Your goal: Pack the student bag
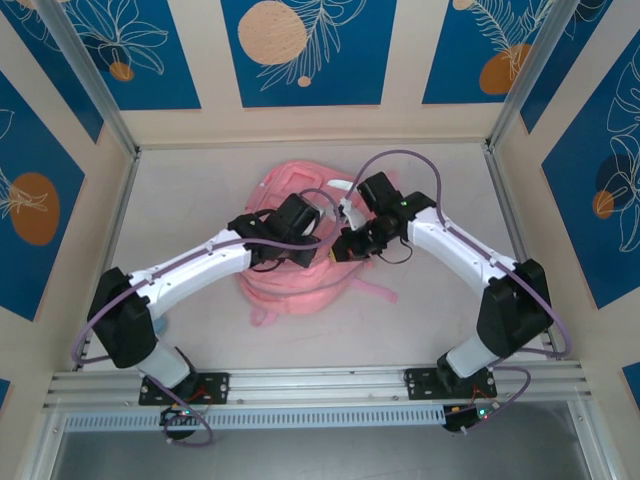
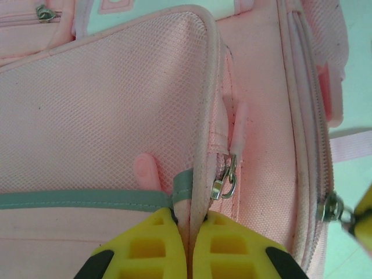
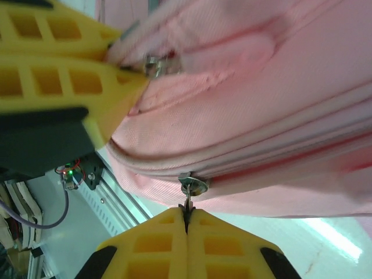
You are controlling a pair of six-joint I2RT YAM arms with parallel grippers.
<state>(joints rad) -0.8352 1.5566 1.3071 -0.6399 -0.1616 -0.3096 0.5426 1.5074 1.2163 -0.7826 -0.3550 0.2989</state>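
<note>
Student bag [image 1: 285, 290] pinned at two points: the left gripper [image 2: 189, 224] has its yellow fingers [image 2: 151, 244] pressed together on the piped edge of the mesh front pocket [image 2: 104, 104], where a grey strip [image 2: 75, 199] meets that edge. A loose zipper pull [image 2: 225, 177] hangs just beside them. The right gripper [image 3: 187, 216] is clamped on the metal zipper tab [image 3: 189, 189] of a long zip along the pack's side. Both arms reach in over the pink pack from either side. It lies flat, with the grey table [image 1: 180, 190] spreading around it.
</note>
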